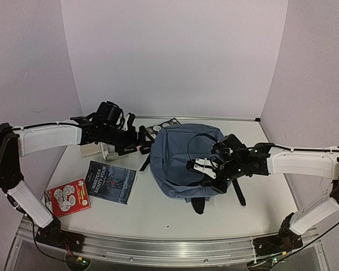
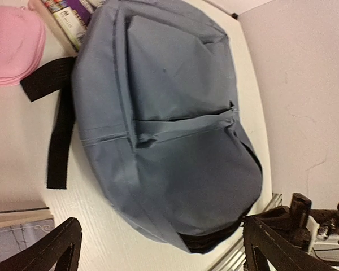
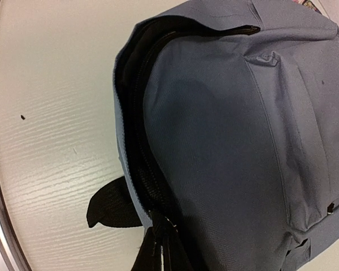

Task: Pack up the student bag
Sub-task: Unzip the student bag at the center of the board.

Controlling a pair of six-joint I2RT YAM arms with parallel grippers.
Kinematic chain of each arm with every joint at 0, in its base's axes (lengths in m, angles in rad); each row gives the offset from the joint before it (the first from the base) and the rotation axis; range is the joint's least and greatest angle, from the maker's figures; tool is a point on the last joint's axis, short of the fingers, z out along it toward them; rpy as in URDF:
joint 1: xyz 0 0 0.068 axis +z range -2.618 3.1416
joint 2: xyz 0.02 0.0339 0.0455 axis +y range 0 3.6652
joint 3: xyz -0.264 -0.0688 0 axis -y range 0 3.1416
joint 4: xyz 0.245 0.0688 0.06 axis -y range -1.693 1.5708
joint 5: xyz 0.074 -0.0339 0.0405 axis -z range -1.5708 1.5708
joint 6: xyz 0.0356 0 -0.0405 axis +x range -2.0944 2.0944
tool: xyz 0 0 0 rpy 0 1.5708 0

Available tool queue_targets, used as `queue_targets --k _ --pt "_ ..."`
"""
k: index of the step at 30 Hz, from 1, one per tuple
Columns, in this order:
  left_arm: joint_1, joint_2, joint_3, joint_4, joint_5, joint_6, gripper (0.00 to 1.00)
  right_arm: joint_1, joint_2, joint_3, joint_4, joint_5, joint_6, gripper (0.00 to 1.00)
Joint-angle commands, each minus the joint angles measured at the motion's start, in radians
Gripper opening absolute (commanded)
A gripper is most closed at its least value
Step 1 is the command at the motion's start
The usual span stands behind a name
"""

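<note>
The student bag [image 1: 183, 158], blue-grey with black straps, lies flat in the middle of the table. Its main zipper [image 3: 137, 101] gapes open along the near edge, dark inside. My right gripper [image 3: 165, 248] is shut with its tips pinched at the end of that open zipper track; the pull itself is hidden between them. In the top view it rests on the bag's near right part [image 1: 206, 169]. My left gripper [image 2: 158, 254] stands wide open beside the bag [image 2: 169, 124], with nothing between its fingers [image 2: 53, 248]. It hovers at the bag's left edge [image 1: 141, 141].
A pink pencil case [image 2: 11, 45] and a book [image 2: 68, 17] lie by the bag's far left side. A dark paperback [image 1: 111, 182] and a red booklet [image 1: 68, 197] lie to the left. Black straps [image 1: 198, 204] stick out toward the table's near metal rail [image 1: 169, 248].
</note>
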Motion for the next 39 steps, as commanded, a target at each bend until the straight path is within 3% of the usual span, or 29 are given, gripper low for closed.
queue_targets --k 1,9,16,21,26,29,35,39 --pt "-0.093 -0.022 -0.035 0.043 0.007 -0.036 1.0 0.003 0.038 0.082 0.02 -0.037 0.044 0.0" --pt "-0.349 0.103 -0.071 0.194 -0.129 -0.368 1.0 0.003 0.036 0.087 0.018 -0.032 0.034 0.0" --pt "-0.404 0.136 -0.073 0.202 -0.225 -0.507 0.93 0.003 0.04 0.091 0.021 -0.034 0.023 0.0" --pt "-0.423 0.055 -0.142 0.169 -0.322 -0.605 0.87 0.002 0.031 0.079 0.021 -0.034 0.017 0.0" --pt "-0.426 0.111 -0.116 0.166 -0.317 -0.644 0.8 0.003 0.018 0.067 0.029 -0.049 0.015 0.0" --pt "-0.425 0.166 -0.123 0.227 -0.289 -0.671 0.65 0.003 0.013 0.057 0.029 -0.053 0.011 0.0" --pt "-0.359 0.091 -0.206 0.248 -0.298 -0.685 0.04 0.003 -0.068 -0.007 0.015 0.023 -0.018 0.0" --pt "-0.263 0.011 -0.235 0.196 -0.268 -0.644 0.0 -0.002 -0.15 -0.076 -0.016 0.101 -0.051 0.0"
